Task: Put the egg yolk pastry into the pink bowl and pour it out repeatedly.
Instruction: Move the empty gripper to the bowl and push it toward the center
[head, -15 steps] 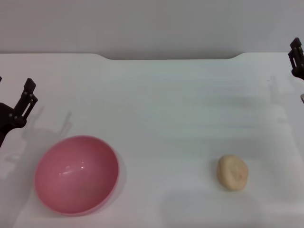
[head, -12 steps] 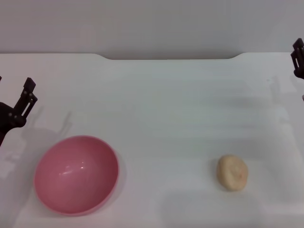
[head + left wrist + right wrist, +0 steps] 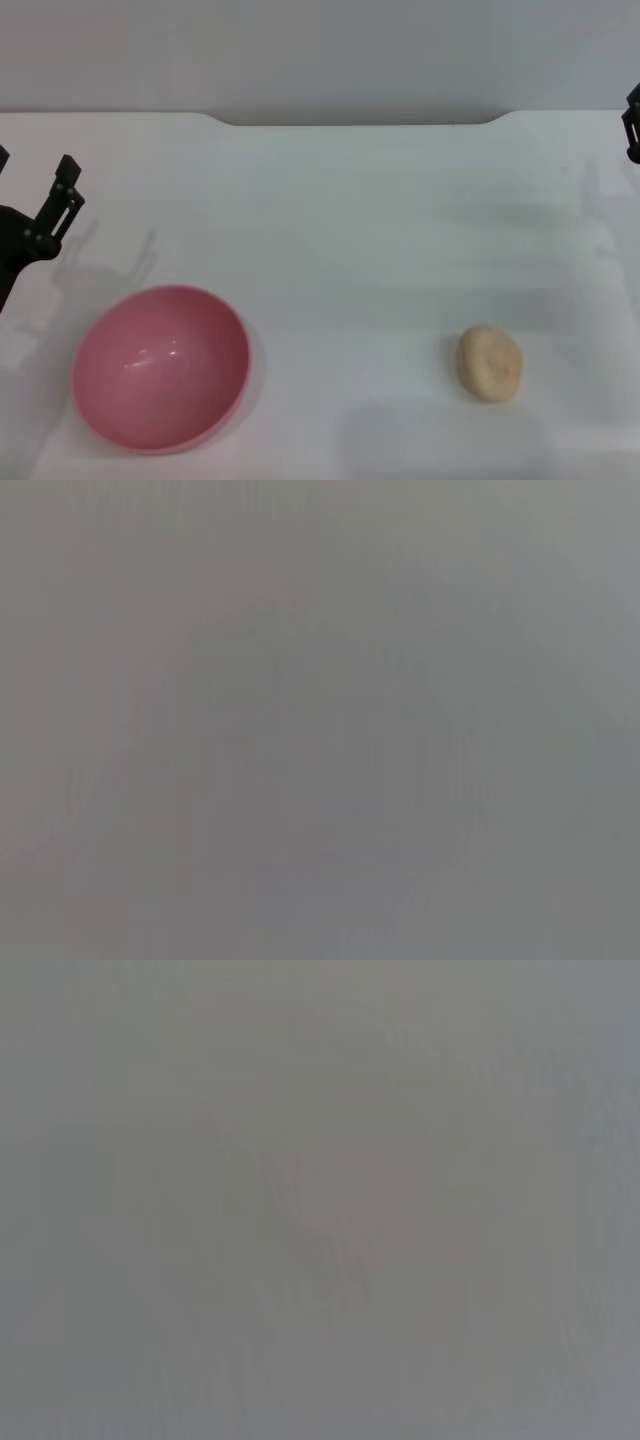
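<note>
Pink bowl [image 3: 160, 368]: sits upright and empty on the white tabletop [image 3: 350, 220], near the front on the left side, mouth open upward so a pastry can be dropped straight in.
Egg yolk pastry [image 3: 490, 363]: lies alone on the tabletop toward the front right, well apart from the bowl and touched by nothing; the loading step is not yet done.
Left hand [image 3: 35, 195]: hangs at the far left edge, behind and beside the bowl, black fingers pointing up and away, spread apart and holding nothing.
Right hand [image 3: 633, 120]: only a sliver shows at the far right edge, well behind the pastry; whether it is apart or together I cannot tell.
Likely roles: the pastry is on the right arm's side, the bowl on the left's.
Wrist views: both show plain grey, nothing to read.
</note>
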